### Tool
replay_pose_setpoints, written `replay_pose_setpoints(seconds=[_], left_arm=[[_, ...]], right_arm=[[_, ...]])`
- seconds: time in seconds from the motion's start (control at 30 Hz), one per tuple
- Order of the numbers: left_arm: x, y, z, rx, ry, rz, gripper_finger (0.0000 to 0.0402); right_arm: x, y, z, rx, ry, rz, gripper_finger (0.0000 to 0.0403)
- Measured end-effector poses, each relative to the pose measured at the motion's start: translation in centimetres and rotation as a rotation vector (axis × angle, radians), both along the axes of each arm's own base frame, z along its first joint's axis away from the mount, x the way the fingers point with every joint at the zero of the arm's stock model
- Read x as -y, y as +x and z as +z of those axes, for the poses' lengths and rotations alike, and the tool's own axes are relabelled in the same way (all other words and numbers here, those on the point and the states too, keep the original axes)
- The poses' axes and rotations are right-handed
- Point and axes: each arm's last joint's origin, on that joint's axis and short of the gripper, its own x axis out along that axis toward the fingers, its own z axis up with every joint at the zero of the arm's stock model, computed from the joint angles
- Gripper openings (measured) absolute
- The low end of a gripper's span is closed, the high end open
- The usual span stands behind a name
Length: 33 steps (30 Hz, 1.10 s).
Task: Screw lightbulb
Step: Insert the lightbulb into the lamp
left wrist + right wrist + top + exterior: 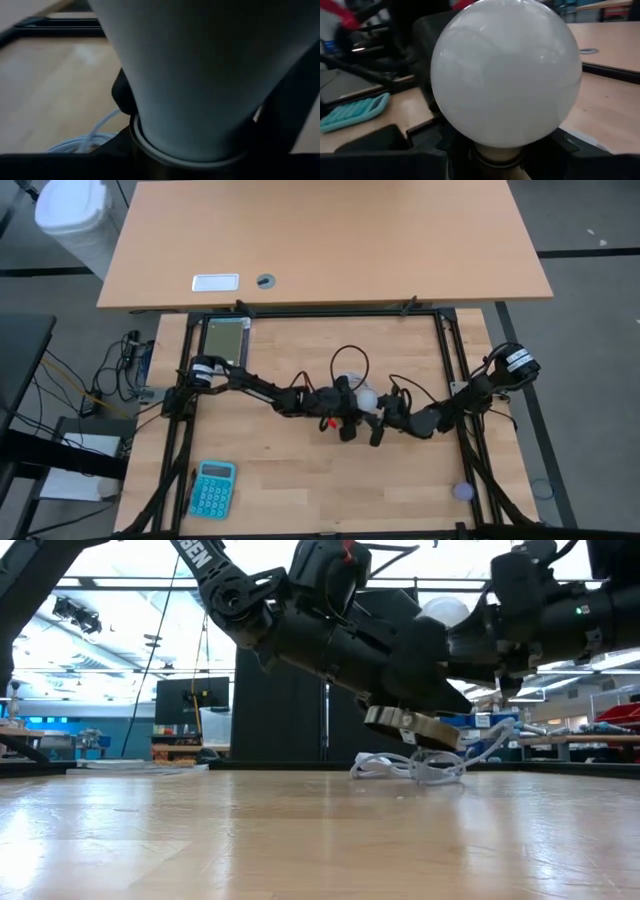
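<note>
The white lightbulb stands with its narrow base in the round grey socket at the table's middle. The socket is lifted and tilted, and its white cord trails down onto the wood. My left gripper comes from the left and is shut on the socket. My right gripper comes from the right and is shut on the bulb low down. The frosted globe fills the right wrist view. The bulb's tapering neck fills the left wrist view. My left gripper holds the socket at its rim, close under the bulb's neck; its own dark fingers hide the place of contact. The socket hangs tilted, clear of the table, with only the cord lying on the wood. My right gripper pinches the lightbulb at its narrow lower end, below the globe, between its two fingers. The globe stands free above the fingers. The globe hides most of the contact.
A teal calculator lies near the front left corner and shows in the right wrist view. A small lilac disc lies at the front right. A dark tablet lies at the back left. Black frame rails border the table.
</note>
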Motion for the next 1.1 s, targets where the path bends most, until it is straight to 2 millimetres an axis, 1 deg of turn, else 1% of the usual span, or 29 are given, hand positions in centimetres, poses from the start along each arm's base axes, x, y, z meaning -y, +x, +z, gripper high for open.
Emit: replay_pose_setpoints(seconds=[0.23, 0.43, 0.53, 0.77, 0.87, 0.97, 1.1], left_arm=[[0.8, -0.2, -0.1, -0.006, 0.058, 0.104, 0.0172], [1.2, -0.2, -0.1, -0.012, 0.076, 0.097, 0.0172], [1.4, -0.2, -0.3, -0.019, 0.078, 0.069, 0.0172], [1.5, -0.2, -0.3, -0.021, 0.057, 0.012, 0.0172], [1.5, -0.2, -0.3, -0.021, 0.054, 0.005, 0.0173], [1.4, -0.2, -0.4, -0.027, 0.050, 0.009, 0.0180], [1.3, -0.3, -0.5, -0.040, 0.054, 0.025, 0.0193]], right_arm=[[-0.6, 1.1, 0.3, -0.034, 0.012, -0.080, 0.0170], [-0.7, 1.0, 0.3, -0.039, 0.009, -0.065, 0.0177], [-0.9, 0.7, 0.1, -0.049, -0.011, -0.019, 0.0204], [-0.8, -0.3, 0.1, -0.061, -0.021, 0.106, 0.0314], [-0.5, -1.0, 0.3, -0.068, -0.023, 0.156, 0.0348], [0.0, -1.5, 0.5, -0.098, -0.022, 0.184, 0.0361], [0.5, -2.0, 1.0, -0.159, -0.021, 0.200, 0.0360]])
